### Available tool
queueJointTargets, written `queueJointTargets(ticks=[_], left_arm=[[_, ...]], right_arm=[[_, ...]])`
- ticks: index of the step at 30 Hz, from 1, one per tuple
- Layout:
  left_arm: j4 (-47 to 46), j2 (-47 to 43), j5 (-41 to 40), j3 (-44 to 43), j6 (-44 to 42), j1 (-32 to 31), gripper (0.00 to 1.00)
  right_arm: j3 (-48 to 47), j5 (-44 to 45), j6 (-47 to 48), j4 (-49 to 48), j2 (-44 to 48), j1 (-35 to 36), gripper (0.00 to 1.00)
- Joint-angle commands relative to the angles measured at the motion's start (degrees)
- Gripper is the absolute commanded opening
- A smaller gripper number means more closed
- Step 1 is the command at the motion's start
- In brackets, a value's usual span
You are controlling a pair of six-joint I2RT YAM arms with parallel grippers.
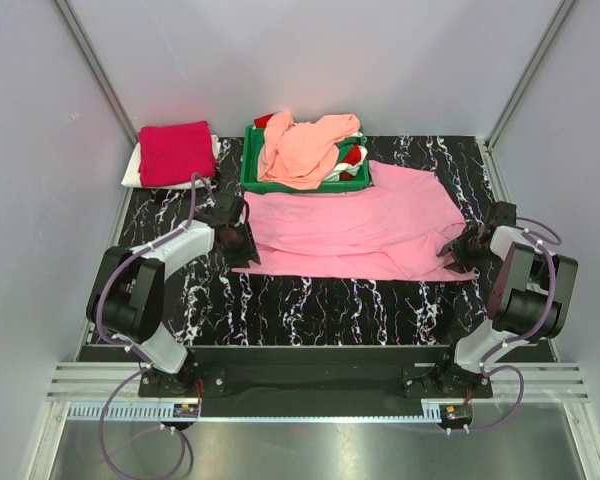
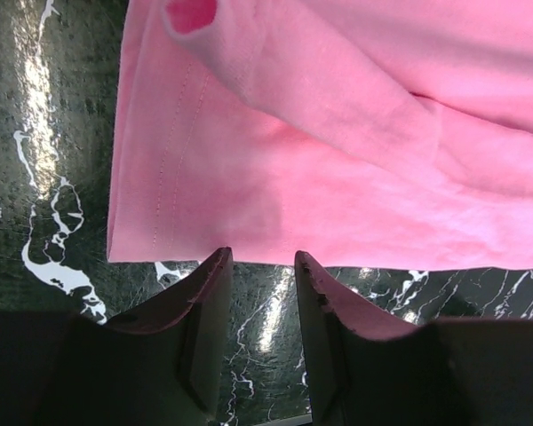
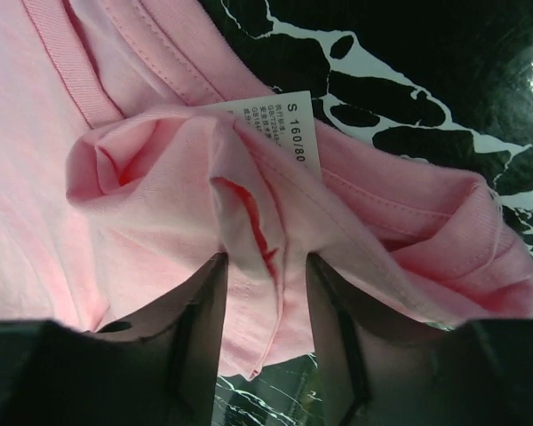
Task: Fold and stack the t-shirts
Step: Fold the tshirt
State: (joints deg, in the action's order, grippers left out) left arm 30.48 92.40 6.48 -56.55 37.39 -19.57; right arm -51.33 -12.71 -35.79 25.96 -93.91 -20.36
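Stack back-left: 1 crimson t-shirt (image 1: 175,152) folded on a white t-shirt (image 1: 130,173). Pink t-shirt (image 1: 360,225) spread mid-table, only part-folded. Left gripper (image 2: 262,264) narrowly parted, empty, tips just off the hem. Right gripper (image 3: 266,262) closing on bunched collar by the neck label (image 3: 293,129). Peach t-shirt (image 1: 300,150) plus others wait in green tray (image 1: 248,165). Judging roughly half done.

I have the spread t-shirt (image 1: 350,225) across the table's (image 1: 310,300) middle, the tray (image 1: 280,188) of crumpled t-shirts (image 1: 300,150) behind it at the far edge, and a folded t-shirt (image 1: 175,152) at the far left corner, apparently atop another.
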Motion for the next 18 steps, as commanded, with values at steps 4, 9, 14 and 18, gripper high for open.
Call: queueJointTargets(ticks=[4,9,14,18], left_arm=[[-2.79,-1.35,0.20,1.80,0.23,-0.29,0.38],[-3.14,-1.34,0.20,2.24,0.49,-0.55,0.37],[-3.15,-1.35,0.11,2.41,0.67,-0.91,0.36],[-2.97,-1.52,-0.07,2.76,0.67,-1.17,0.35]], right_arm=[[-1.75,0.41,-0.07,-2.49,-1.28,-0.21,0.38],[-1.67,0.05,-0.07,-1.79,0.48,-0.12,0.36],[-1.75,-0.03,0.02,-1.87,0.92,-0.12,0.34],[-2.19,-0.82,-0.07,-1.70,0.66,-0.12,0.26]])
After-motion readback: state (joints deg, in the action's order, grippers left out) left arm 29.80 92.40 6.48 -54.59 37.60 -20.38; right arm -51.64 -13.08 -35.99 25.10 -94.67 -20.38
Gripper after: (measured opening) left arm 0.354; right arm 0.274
